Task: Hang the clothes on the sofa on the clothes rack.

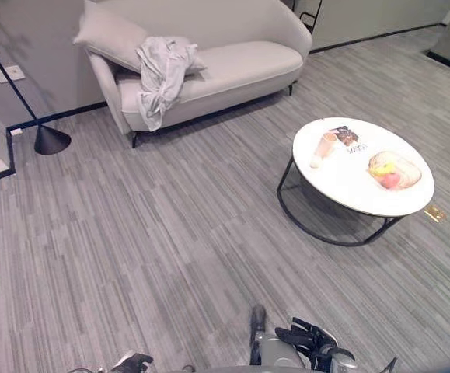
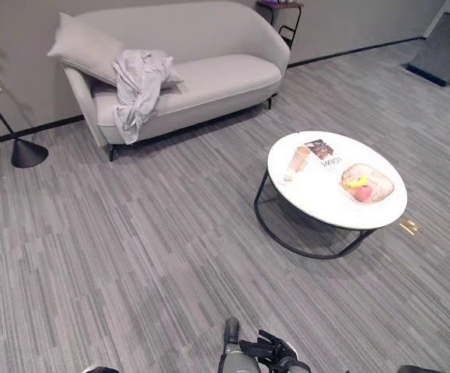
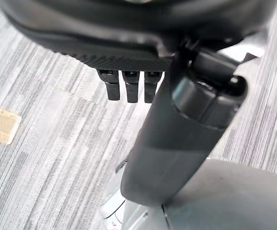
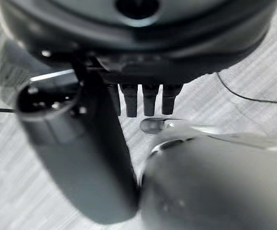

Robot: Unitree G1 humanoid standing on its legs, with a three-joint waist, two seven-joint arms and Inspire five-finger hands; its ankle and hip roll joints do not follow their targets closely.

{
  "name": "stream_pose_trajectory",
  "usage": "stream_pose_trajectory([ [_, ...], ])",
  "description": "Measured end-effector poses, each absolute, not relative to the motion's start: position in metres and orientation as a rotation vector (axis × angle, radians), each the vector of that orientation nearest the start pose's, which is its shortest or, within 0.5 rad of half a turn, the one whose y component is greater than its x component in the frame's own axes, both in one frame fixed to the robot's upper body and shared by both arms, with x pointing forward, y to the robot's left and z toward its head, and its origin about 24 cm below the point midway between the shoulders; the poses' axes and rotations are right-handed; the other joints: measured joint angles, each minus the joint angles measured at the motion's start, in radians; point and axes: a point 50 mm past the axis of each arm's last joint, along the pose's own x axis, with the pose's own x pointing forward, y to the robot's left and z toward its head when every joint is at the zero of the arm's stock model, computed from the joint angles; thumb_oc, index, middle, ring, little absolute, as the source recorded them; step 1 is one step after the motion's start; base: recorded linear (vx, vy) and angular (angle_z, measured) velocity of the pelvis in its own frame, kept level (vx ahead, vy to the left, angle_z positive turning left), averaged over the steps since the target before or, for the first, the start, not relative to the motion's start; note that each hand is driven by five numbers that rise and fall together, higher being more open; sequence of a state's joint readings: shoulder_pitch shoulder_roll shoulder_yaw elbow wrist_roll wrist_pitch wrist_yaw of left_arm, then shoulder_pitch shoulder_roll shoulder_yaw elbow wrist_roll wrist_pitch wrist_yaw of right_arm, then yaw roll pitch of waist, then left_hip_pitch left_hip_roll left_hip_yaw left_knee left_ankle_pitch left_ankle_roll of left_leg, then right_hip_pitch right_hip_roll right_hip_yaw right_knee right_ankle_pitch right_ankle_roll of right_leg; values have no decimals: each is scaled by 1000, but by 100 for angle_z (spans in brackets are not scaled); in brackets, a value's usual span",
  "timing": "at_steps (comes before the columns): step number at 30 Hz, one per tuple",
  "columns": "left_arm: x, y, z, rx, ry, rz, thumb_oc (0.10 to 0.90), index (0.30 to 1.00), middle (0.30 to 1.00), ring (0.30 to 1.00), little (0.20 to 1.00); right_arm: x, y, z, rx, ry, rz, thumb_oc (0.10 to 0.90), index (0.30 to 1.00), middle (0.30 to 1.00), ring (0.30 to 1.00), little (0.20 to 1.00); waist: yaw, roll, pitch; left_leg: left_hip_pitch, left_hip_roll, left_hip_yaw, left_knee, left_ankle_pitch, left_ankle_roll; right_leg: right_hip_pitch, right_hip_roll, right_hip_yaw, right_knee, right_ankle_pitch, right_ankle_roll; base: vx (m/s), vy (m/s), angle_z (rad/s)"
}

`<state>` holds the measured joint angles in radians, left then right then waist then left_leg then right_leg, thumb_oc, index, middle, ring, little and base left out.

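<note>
while clothes [image 1: 162, 74] drape the sofa [image 1: 232, 66], both hands [image 3: 128, 86] [image 4: 145, 100] hang straight-fingered, holding nothing.

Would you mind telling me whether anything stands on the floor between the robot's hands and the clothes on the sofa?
Nothing visible does. The grey clothes hang over the sofa seat, and bare carpet runs from them to the right hand and left hand. The round table stands off to the right.

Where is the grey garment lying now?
The garment lies on the sofa at its left end, in the upper left of the eye views, beside the cushion, with part hanging over the seat's front edge.
</note>
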<state>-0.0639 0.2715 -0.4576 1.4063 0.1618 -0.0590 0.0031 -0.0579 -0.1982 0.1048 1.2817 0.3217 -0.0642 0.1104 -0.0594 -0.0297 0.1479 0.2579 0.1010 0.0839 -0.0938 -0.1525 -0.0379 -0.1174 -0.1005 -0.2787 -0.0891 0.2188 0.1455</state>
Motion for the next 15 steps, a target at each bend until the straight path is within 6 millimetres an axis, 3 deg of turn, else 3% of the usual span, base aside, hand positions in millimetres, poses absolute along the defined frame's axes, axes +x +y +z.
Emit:
stream_pose_trajectory([
  [2, 78, 234, -166, 685, 1294, -335, 800, 900, 900, 900, 900, 110, -221, -159, 76, 1132, -128, 800, 900, 900, 900, 900, 7, 23, 1, 31, 8, -54, 16, 14, -21, -12, 21, -9, 123, -65, -125, 520, -132, 10],
  [3, 78, 231, -166, 672, 1288, -338, 800, 900, 900, 900, 900, 113, -225, -158, 70, 1123, -131, 800, 900, 900, 900, 900, -3, 40, 3, 42, 24, -60, 18, 33, -23, -39, 21, -9, 232, -134, -103, 507, -156, 28],
  [4, 80, 232, -166, 666, 1286, -332, 800, 900, 900, 900, 900, 117, -229, -155, 79, 1102, -118, 800, 900, 900, 900, 900, -22, 53, 3, 68, 55, -106, 7, 19, -33, -93, 17, -4, 388, -221, -100, 491, -216, 51],
  [5, 80, 235, -165, 674, 1285, -330, 800, 900, 900, 900, 900, 121, -228, -154, 67, 1088, -96, 800, 900, 900, 900, 900, -33, 57, -11, 63, 67, -142, 10, -2, -49, -107, 15, -4, 428, -292, -110, 497, -219, 57],
  [7, 85, 239, -163, 674, 1272, -307, 800, 900, 900, 900, 900, 126, -229, -153, 42, 1108, -90, 800, 900, 900, 900, 900, -19, 51, -17, 43, 105, -170, 22, -25, -67, -116, 30, -33, 476, -353, -112, 362, -178, 48],
  [9, 85, 247, -161, 636, 1279, -238, 800, 900, 900, 900, 900, 122, -228, -154, 44, 1125, -89, 800, 900, 900, 900, 900, -2, 35, -24, 9, 115, -168, 52, -13, -74, -124, 38, -50, 471, -372, -138, 427, -215, 30],
  [10, 79, 249, -161, 585, 1295, -184, 800, 900, 900, 900, 900, 122, -228, -155, 22, 1138, -82, 800, 900, 900, 900, 900, 14, 38, -25, -25, 126, -169, 112, -7, -84, -94, 59, -61, 416, -368, -132, 437, -229, 9],
  [11, 72, 254, -161, 504, 1315, -93, 800, 900, 900, 900, 900, 114, -226, -158, -28, 1180, -50, 800, 900, 900, 900, 900, 40, 31, -31, -80, 135, -178, 272, 3, -104, 3, 102, -67, 274, -321, -139, 606, -355, 7],
  [13, 61, 258, -162, 485, 1340, -58, 800, 900, 900, 900, 900, 110, -222, -160, -84, 1197, 4, 800, 900, 900, 900, 900, 74, 24, -51, -134, 134, -201, 419, 26, -147, 76, 128, -74, 187, -305, -162, 521, -387, 8],
  [14, 66, 257, -161, 467, 1318, -38, 800, 900, 900, 900, 900, 110, -222, -160, -130, 1207, 24, 800, 900, 900, 900, 900, 95, 7, -57, -263, 132, -220, 659, 74, -153, 97, 143, -74, 165, -327, -206, 154, -191, 11],
  [15, 73, 260, -159, 479, 1295, -28, 800, 900, 900, 900, 900, 105, -222, -161, -170, 1230, 54, 800, 900, 900, 900, 900, 112, 1, -55, -326, 138, -198, 769, 99, -115, 108, 144, -77, 154, -306, -219, 274, -221, -5],
])
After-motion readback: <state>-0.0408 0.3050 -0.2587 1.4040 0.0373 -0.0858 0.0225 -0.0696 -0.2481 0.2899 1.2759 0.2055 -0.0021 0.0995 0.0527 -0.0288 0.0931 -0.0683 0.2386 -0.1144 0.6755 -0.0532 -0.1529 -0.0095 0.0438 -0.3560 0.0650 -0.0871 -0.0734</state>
